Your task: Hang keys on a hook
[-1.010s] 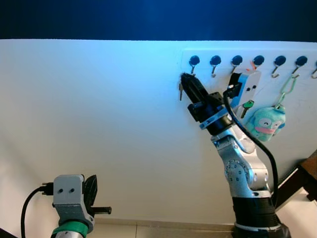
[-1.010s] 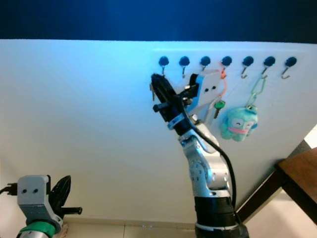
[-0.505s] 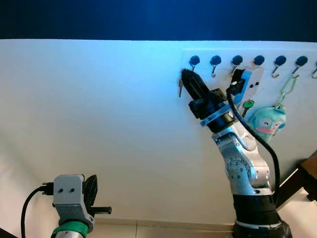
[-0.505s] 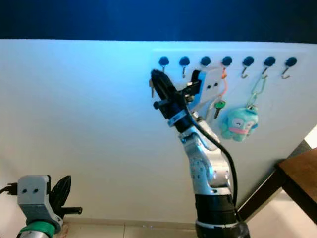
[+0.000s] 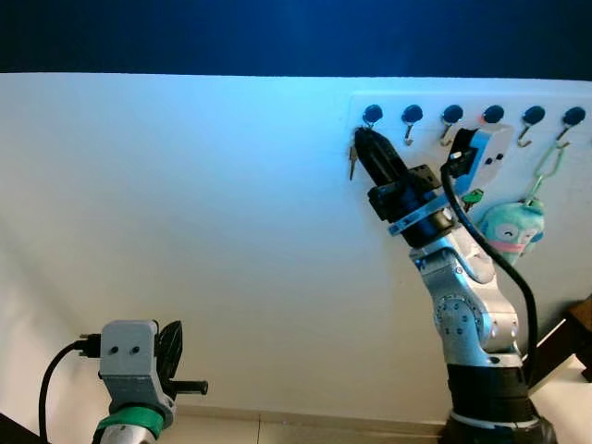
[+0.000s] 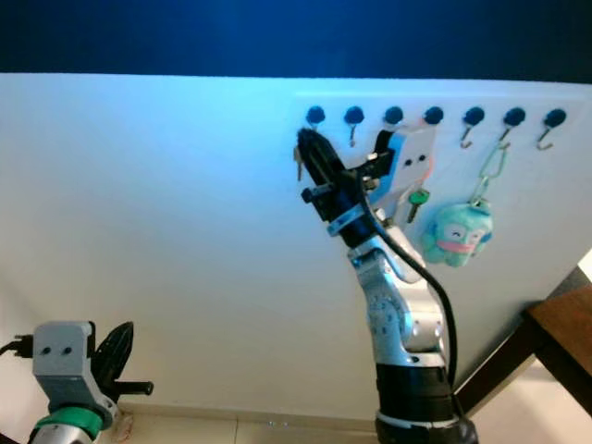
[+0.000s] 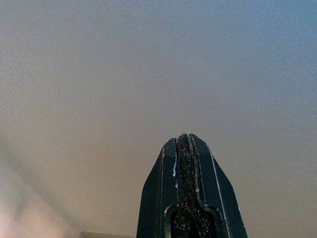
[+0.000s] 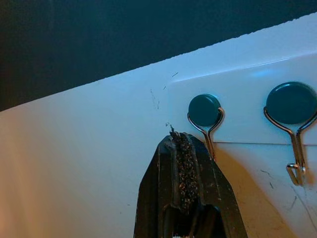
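Observation:
My right gripper (image 5: 361, 139) is raised against the white wall, its tip just below and beside the leftmost hook (image 5: 372, 116) of a white hook rail (image 5: 518, 97). Its fingers are shut on a key ring, and a small silver key (image 5: 352, 165) dangles beside the tip. In the right wrist view the shut fingertips (image 8: 178, 136) sit right under that hook's blue knob (image 8: 204, 110), almost touching its wire. My left gripper (image 5: 168, 354) hangs low at the left, fingers shut (image 7: 184, 139) on nothing, facing the bare wall.
The rail carries several blue-knobbed hooks. A green key (image 5: 472, 196) and a teal plush keychain (image 5: 511, 231) hang from hooks further right, behind my right wrist. A dark wooden table corner (image 6: 564, 333) juts in at the lower right. Floor shows along the wall's base.
The view has shifted a little. My right gripper has risen with the key and come closer to the leftmost hook. The left arm stays still.

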Available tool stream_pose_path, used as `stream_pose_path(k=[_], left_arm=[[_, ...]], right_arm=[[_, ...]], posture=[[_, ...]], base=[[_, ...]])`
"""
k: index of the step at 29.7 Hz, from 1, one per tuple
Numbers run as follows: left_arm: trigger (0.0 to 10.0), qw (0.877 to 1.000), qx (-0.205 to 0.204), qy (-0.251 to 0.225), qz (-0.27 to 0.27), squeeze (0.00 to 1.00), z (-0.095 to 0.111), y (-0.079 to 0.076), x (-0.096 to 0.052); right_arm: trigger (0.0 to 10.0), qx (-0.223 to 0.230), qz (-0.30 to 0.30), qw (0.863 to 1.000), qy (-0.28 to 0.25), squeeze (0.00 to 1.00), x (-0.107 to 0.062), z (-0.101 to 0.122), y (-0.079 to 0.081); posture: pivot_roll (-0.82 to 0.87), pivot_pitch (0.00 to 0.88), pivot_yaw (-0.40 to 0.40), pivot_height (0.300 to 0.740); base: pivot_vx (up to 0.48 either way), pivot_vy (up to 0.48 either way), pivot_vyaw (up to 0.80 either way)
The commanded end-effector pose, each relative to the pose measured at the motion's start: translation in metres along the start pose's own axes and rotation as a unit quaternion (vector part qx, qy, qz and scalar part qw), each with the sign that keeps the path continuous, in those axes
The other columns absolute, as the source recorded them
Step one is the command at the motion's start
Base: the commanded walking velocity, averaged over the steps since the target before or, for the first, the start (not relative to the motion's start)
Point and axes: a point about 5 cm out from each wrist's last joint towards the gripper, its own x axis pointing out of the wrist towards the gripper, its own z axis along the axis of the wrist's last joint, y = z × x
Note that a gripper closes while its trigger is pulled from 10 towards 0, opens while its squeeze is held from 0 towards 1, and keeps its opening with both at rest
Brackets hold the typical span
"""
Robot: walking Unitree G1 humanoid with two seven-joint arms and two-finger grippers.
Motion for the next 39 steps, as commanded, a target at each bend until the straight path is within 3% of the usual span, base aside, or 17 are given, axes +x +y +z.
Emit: stream_pose_path(k=[1,12,23,39], left_arm=[[10.0,1.0,-0.001,0.016,0.004,0.0,-0.007,0.003,-0.001],[10.0,1.0,0.001,0.011,0.001,0.0,-0.004,0.003,0.004],[10.0,1.0,0.0,0.007,-0.006,0.0,-0.003,0.001,0.008],[10.0,1.0,-0.001,0.002,-0.011,0.0,-0.001,0.0,0.012]], right_arm=[[10.0,0.001,-0.03,1.0,0.003,0.0,-0.008,0.0,-0.012],[10.0,0.007,-0.035,0.999,0.009,0.0,-0.012,-0.003,-0.012],[10.0,0.035,0.034,0.998,0.041,0.0,-0.02,-0.011,0.002],[10.0,0.039,0.056,0.997,0.019,0.0,-0.017,0.001,0.005]], posture=[[-0.08,0.064,0.133,0.74],[-0.08,0.064,0.139,0.74],[-0.09,0.06,0.145,0.74],[-0.09,0.053,0.152,0.74]], base=[[0.0,0.0,0.0],[0.0,0.0,0.0],[0.0,0.0,0.0],[0.0,0.0,0.0]])
